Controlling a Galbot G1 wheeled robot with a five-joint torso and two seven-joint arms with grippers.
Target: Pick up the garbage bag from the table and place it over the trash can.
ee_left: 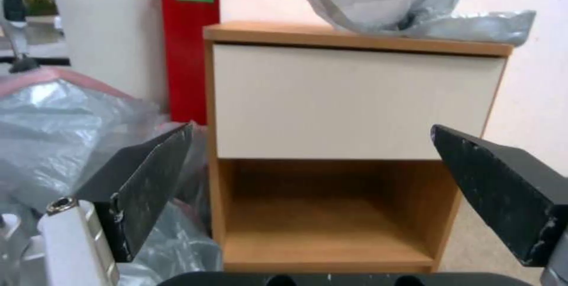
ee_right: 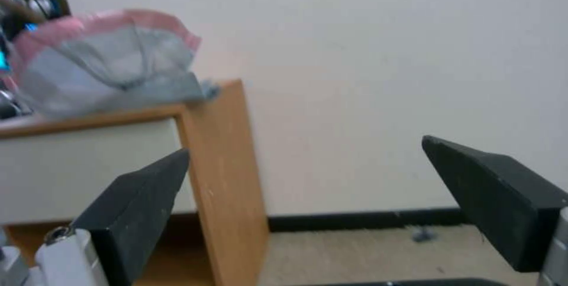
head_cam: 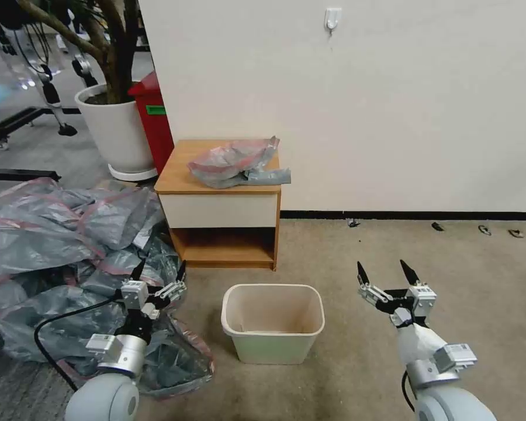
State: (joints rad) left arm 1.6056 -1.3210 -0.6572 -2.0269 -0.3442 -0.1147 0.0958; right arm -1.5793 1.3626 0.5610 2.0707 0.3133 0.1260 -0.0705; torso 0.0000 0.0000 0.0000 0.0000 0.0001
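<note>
The garbage bag lay crumpled on the bench, at twelve o'clock from the trash can. Left gripper and right gripper pointed forward, fingers wide, empty. A pinch on the pink rim band would probably serve best

- I see a plain white wall with a small hook; a black baseboard below
- beige carpet; a potted tree far left

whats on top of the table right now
One crumpled garbage bag lies on the table, its grey end hanging past the front right edge. Whatever might be under the bag is hidden by it.
</note>
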